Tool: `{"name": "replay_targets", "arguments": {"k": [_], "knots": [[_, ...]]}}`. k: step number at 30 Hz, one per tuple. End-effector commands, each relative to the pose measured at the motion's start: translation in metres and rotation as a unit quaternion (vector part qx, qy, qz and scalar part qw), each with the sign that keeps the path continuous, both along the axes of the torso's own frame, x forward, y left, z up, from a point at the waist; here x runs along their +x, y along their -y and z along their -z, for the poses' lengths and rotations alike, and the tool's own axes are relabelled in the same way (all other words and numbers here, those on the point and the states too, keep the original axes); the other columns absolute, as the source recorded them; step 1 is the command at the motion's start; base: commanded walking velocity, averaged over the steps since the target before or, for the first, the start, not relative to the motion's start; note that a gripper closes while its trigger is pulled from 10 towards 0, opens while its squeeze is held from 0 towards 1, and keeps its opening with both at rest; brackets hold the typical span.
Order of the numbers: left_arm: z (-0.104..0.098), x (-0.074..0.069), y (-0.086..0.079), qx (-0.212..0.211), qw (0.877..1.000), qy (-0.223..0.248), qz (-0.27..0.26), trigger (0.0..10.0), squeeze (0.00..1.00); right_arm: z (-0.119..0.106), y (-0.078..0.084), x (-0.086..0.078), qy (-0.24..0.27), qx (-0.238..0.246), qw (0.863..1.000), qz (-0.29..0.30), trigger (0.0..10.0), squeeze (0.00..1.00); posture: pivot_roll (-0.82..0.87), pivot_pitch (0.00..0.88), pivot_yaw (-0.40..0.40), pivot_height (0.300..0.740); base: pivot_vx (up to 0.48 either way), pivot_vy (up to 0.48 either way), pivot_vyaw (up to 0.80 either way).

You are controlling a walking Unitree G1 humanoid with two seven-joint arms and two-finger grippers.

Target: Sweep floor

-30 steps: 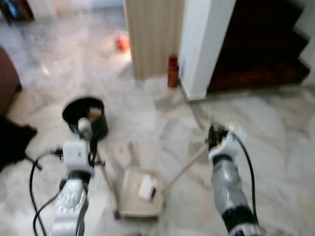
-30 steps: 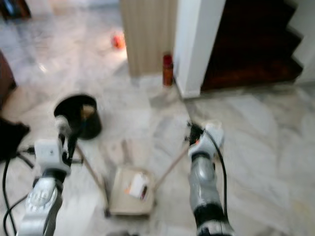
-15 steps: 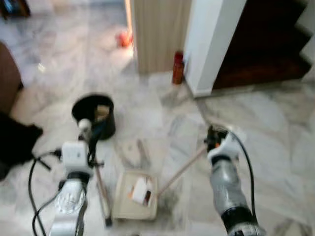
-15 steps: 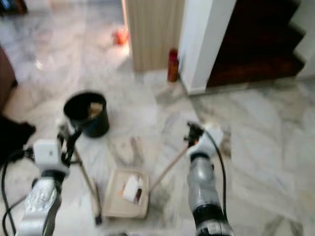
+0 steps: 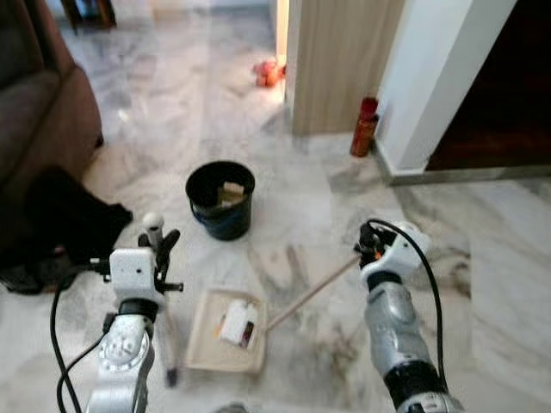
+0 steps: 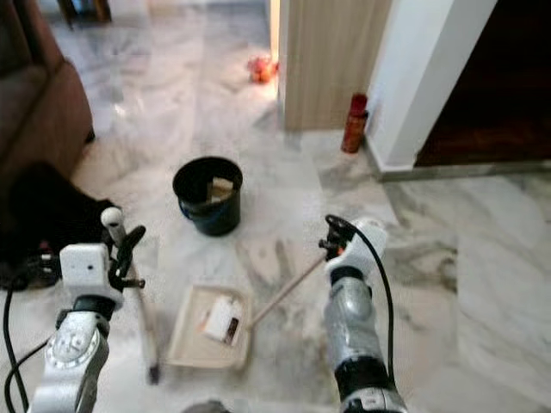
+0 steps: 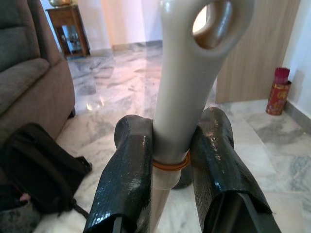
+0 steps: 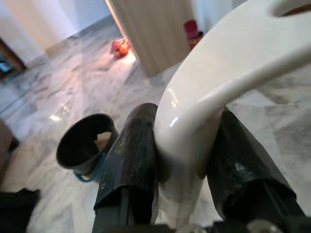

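My left gripper (image 5: 158,239) is shut on the top of a beige broom handle (image 7: 181,87), and the stick runs down to the floor at my left (image 5: 170,344). My right gripper (image 5: 368,247) is shut on the cream grip (image 8: 209,92) of a long-handled dustpan. Its stick (image 5: 310,294) slants down to the beige pan (image 5: 205,348), which lies flat on the marble floor between my arms. White and dark litter (image 5: 235,321) lies in the pan. A black bin (image 5: 220,200) with scraps inside stands a short way beyond the pan.
A brown sofa (image 5: 39,112) and a black bag (image 5: 69,219) are on the left. Ahead stand a wood panel (image 5: 340,60), a white pillar (image 5: 426,77) with a red can (image 5: 365,126) at its foot, and a dark stairway (image 5: 508,95). An orange toy (image 5: 268,72) lies farther off.
The camera has swung left, so the bin and walls sit further right in view and the sofa has come in. Both grippers keep their holds; the picture is sharper.
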State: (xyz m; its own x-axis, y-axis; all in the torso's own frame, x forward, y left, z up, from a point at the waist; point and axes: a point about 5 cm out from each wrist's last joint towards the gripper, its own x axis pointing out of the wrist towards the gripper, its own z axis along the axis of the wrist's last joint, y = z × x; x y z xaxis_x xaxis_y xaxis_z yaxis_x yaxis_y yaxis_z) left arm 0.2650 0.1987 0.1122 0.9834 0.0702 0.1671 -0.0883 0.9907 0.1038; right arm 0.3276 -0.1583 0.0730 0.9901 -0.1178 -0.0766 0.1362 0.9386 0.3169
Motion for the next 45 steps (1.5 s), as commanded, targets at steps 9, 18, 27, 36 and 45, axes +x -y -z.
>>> {"name": "replay_targets", "arguments": {"k": [9, 18, 27, 36, 45], "knots": [[-0.0045, -0.0008, 0.001, 0.001, 1.0, 0.011, 0.004, 10.0, 0.0, -0.0099, -0.003, 0.0046, 0.019, -0.004, 1.0, -0.003, 10.0, 0.0, 0.15, 0.108, -0.013, 0.74, 0.0, 0.215, 0.0], [-0.0042, -0.0007, 0.0026, 0.002, 1.0, 0.01, 0.006, 10.0, 0.0, -0.0096, -0.0039, 0.005, 0.016, -0.001, 1.0, -0.005, 10.0, 0.0, 0.15, 0.109, -0.014, 0.74, 0.0, 0.0, 0.0], [-0.0028, -0.0004, 0.0047, 0.003, 1.0, 0.004, 0.004, 10.0, 0.0, -0.0105, -0.0054, 0.0049, 0.02, -0.009, 1.0, -0.012, 10.0, 0.0, 0.15, 0.107, -0.014, 0.74, 0.0, 0.0, 0.05], [-0.0018, 0.0003, 0.003, 0.003, 1.0, 0.001, 0.001, 10.0, 0.0, -0.0122, -0.0115, 0.0057, 0.027, -0.012, 0.999, -0.033, 10.0, 0.0, 0.15, 0.101, -0.013, 0.74, 0.143, 0.0, 0.42], [-0.0023, 0.0006, 0.0023, 0.004, 1.0, 0.003, -0.001, 10.0, 0.0, -0.014, -0.0119, 0.0068, 0.031, -0.02, 0.998, -0.041, 10.0, 0.0, 0.15, 0.089, -0.015, 0.74, 0.385, 0.0, 0.0]]}}
